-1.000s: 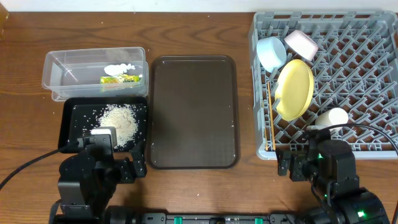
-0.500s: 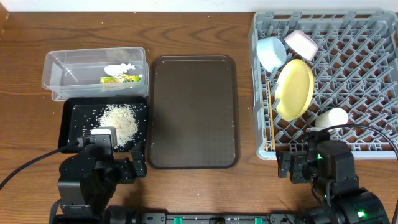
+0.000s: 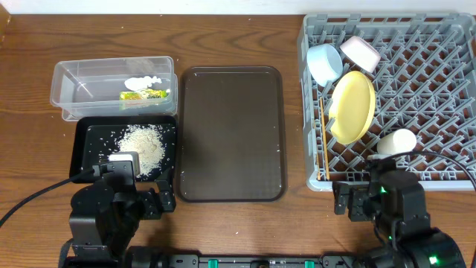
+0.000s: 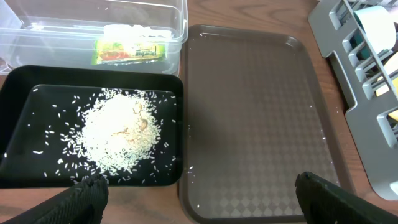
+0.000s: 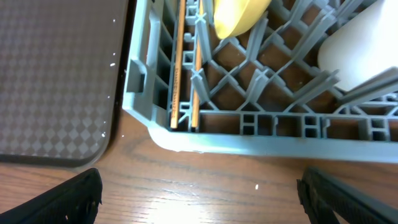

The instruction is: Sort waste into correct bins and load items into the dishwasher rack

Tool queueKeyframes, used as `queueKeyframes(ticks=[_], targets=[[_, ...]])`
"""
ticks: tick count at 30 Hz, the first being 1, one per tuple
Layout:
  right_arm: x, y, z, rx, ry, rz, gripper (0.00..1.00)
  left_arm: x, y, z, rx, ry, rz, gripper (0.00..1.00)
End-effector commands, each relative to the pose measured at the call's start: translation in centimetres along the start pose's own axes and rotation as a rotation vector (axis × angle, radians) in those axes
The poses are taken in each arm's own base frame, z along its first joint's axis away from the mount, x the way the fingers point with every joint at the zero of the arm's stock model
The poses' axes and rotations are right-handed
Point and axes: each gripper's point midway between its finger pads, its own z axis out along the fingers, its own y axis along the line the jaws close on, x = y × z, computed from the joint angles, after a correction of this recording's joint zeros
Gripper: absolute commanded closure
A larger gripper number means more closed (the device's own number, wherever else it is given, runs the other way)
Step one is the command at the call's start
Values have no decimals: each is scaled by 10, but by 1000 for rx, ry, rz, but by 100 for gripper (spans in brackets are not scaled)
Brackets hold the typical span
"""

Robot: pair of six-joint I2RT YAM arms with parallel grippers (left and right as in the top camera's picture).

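Hovering with both pairs of fingers spread wide and grasping nothing, I am looking along the near edge of the table. My left gripper is hanging just short of the black tray, whose heap of rice grains is lying ahead of one finger. The snack wrapper and tissue are sitting beyond it in the clear tub. The brown serving tray is stretching ahead of the other finger.

My right gripper is hanging over wood, just outside the dishwasher rack at its near-left corner. The chopsticks are lying along its left wall. The yellow plate is leaning just past them, and the cup is lying to the right. The blue bowl and white bowl are standing at the far-left corner.
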Motion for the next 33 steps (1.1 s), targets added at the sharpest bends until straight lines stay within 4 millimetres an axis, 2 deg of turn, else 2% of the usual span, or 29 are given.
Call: queueKeyframes(ticks=[1, 5, 10, 16, 22, 25, 33], targets=[[-10, -12, -5, 45, -97, -34, 1, 4, 0, 2, 5, 11, 1, 2], [-29, -19, -5, 57, -299, -82, 1, 4, 0, 2, 5, 11, 1, 1], [-45, -24, -1, 54, -547, -64, 1, 4, 0, 2, 5, 11, 2, 2], [-62, -25, 2, 63, -781, -121, 1, 4, 0, 2, 5, 11, 1, 1], [-61, -23, 22, 84, -852, -221, 1, 4, 0, 2, 5, 11, 1, 1], [-55, -25, 28, 119, -810, -293, 1, 4, 0, 2, 5, 11, 2, 1], [-56, -27, 27, 139, -811, -314, 1, 4, 0, 2, 5, 11, 2, 1]])
